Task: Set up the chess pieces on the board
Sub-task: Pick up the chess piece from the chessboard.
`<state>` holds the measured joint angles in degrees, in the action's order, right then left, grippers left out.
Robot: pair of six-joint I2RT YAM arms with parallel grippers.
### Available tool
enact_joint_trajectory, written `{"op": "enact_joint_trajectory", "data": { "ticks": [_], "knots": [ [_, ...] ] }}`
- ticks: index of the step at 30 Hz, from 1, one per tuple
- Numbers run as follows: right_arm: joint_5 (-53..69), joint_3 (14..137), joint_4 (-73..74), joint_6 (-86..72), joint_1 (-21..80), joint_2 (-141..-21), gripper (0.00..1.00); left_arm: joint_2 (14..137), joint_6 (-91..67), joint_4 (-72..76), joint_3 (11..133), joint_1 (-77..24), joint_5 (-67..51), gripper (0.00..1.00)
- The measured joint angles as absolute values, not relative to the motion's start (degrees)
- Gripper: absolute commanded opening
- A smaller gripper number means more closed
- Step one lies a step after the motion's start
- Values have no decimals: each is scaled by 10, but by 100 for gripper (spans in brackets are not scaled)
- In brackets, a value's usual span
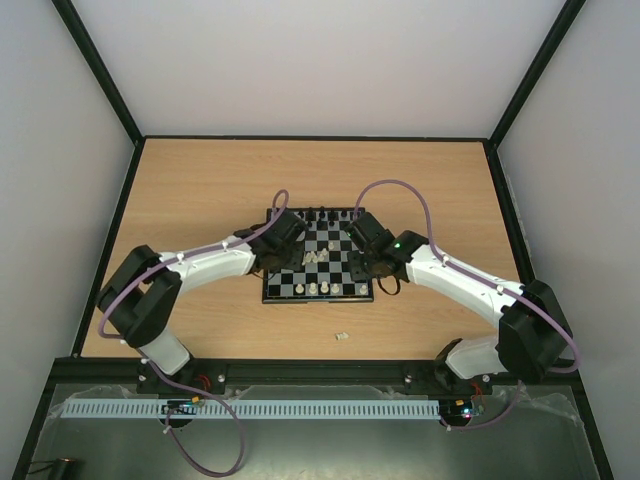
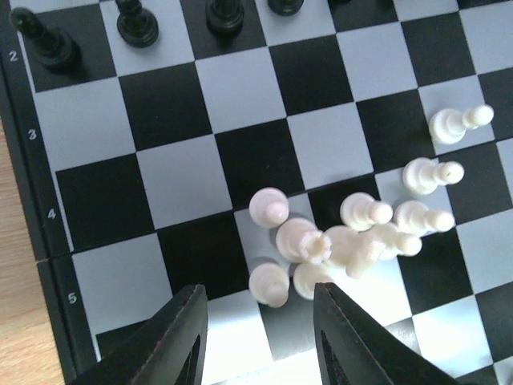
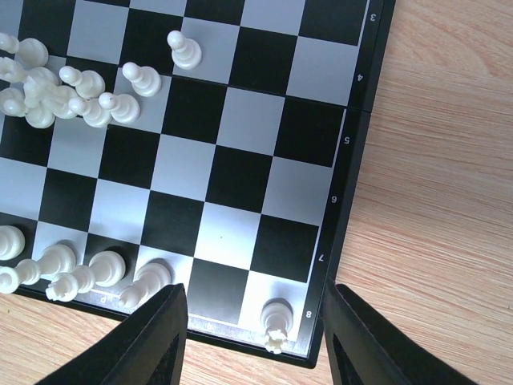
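From my console I see both arms bent at the elbow and stretched inward over the small square chessboard with black and pale grey chequered squares [image 1: 280, 297], which lies mid-way across the light wooden surface [image 1: 200, 190]. The left arm [image 1: 205, 263] holds its wrist over the board's left half. The right arm [image 1: 455, 280] mirrors it over the right half, with a green light glowing on its wrist. The left gripper [image 2: 258, 317] is released and holds nothing, its black fingers [image 2: 172, 345] spread wide above the board. A cluster of tiny cream-white chess pieces [image 2: 345, 233] sits just beyond the tips, some leaning on each other. The right gripper [image 3: 253, 309] is likewise released over a board corner. One cream-white corner piece [image 3: 276, 322] stands on the corner square between its fingers, apart from both. Printed numbers run along the border: I read 2 to 5 in the left wrist view and 3 to 8 in the right wrist view. Only the left wrist view shows the tiny black chess pieces [image 2: 48, 42] up close, in the row marked 2. Only the right wrist view shows the row of white pieces [image 3: 96, 271] clearly, along the board edge nearest that gripper. Only the top view shows a stray cream-white piece [image 1: 341, 336] lying on the surface, off the board, near its front edge.
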<state>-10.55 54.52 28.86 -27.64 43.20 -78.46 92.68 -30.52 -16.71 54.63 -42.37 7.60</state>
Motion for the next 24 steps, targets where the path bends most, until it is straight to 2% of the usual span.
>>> {"op": "enact_joint_trajectory", "data": {
  "ticks": [8,10,14,18,24],
  "knots": [
    [-105,545,289,-270,432,-785,48,942,-298,-160,580,-427,74,49],
    [-105,545,289,-270,432,-785,48,942,-297,-160,590,-431,75,44],
    [-106,545,289,-269,432,-785,48,957,-283,-160,619,-444,75,26],
    [-106,545,289,-268,431,-785,48,981,-272,-158,631,-450,74,21],
    [-106,545,289,-267,428,-785,48,997,-262,-160,631,-452,73,19]
  ]
}}
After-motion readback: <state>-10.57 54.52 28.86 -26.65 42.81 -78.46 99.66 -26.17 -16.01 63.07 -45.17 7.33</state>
